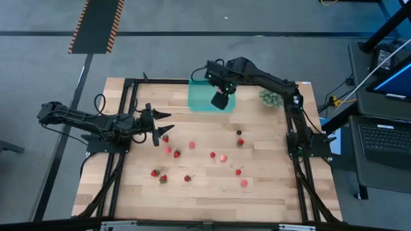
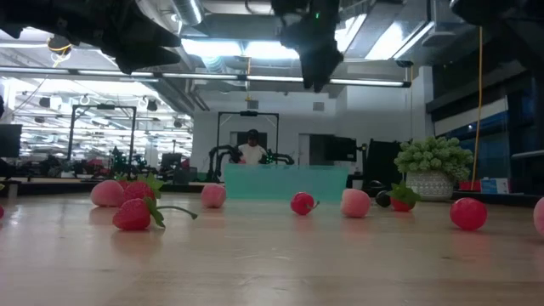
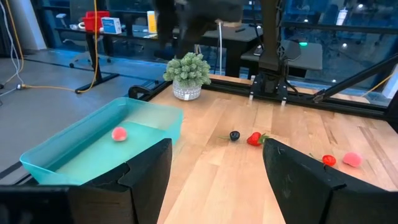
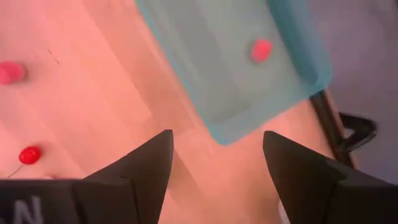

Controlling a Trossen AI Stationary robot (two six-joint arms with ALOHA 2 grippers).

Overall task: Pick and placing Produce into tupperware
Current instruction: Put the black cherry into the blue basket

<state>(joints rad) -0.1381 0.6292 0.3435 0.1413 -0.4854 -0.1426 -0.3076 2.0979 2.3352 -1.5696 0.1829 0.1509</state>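
Produce lies scattered across the centre and lower half of the bench in the high view: small red and pink pieces, some with green tops, plus one dark berry right of centre. One pink piece rests inside the tupperware, which sits at the upper centre of the bench. Right claw hangs above the tupperware's right edge, fingers spread, holding nothing. Left claw is at the left of the bench, held well above it, fingers spread and empty. A spiky green plant ball stands at the upper right.
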